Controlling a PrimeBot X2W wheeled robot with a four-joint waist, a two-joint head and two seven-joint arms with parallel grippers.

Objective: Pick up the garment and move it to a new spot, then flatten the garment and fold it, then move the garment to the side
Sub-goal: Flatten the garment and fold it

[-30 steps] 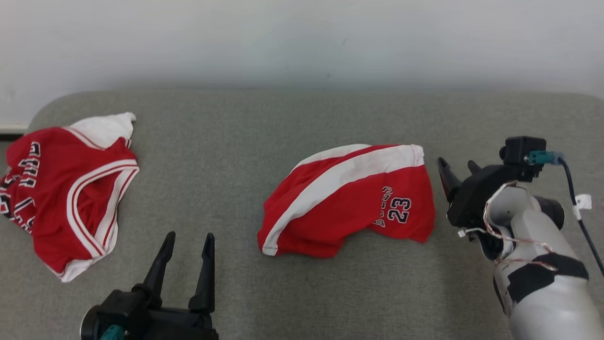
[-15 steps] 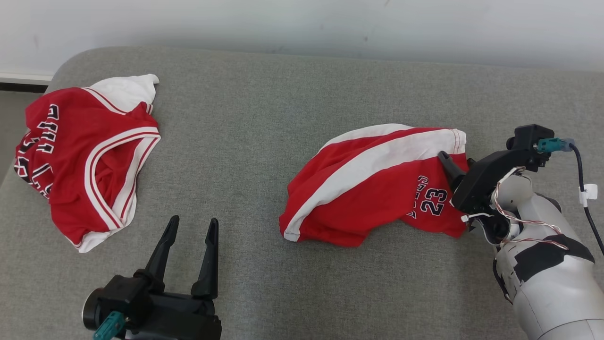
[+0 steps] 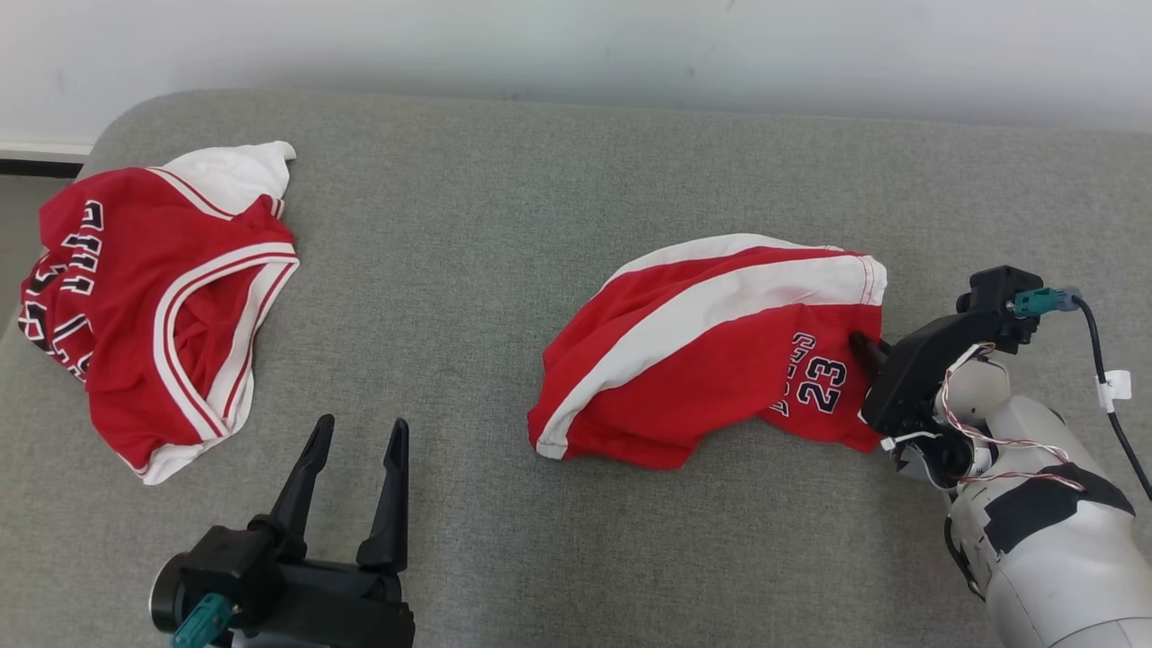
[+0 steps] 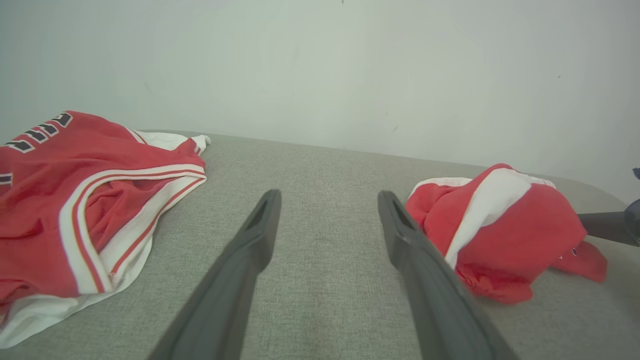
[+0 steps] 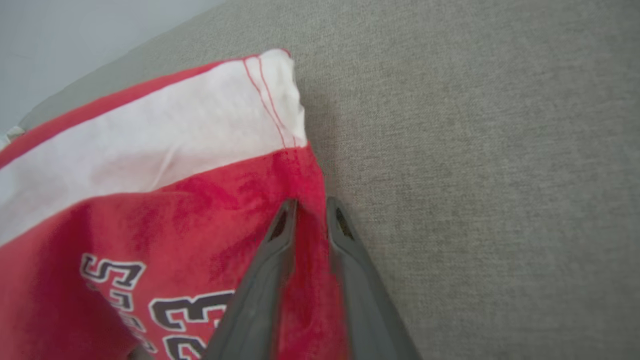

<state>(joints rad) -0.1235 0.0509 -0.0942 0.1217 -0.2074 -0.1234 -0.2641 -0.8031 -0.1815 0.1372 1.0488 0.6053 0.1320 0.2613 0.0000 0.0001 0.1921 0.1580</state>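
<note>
The garment (image 3: 702, 360) is a crumpled pair of red shorts with a white stripe and the number 23, lying right of centre on the grey padded surface (image 3: 468, 234). My right gripper (image 3: 862, 346) sits at its right edge. In the right wrist view the gripper (image 5: 310, 202) has its fingers pinched on a fold of the garment's (image 5: 150, 150) red hem, just below the white band. My left gripper (image 3: 355, 434) stands open near the front left, with nothing between its fingers (image 4: 260, 220). From there the garment (image 4: 510, 225) lies off to the right.
A second red garment, a jersey (image 3: 153, 297) with white trim, lies bunched at the far left near the surface's edge; it also shows as the jersey (image 4: 75, 175) in the left wrist view. A pale wall (image 3: 576, 45) runs behind.
My right gripper moved left onto the shorts' right edge and closed its fingers on the hem. The head camera shifted. The left gripper stayed open and still.
</note>
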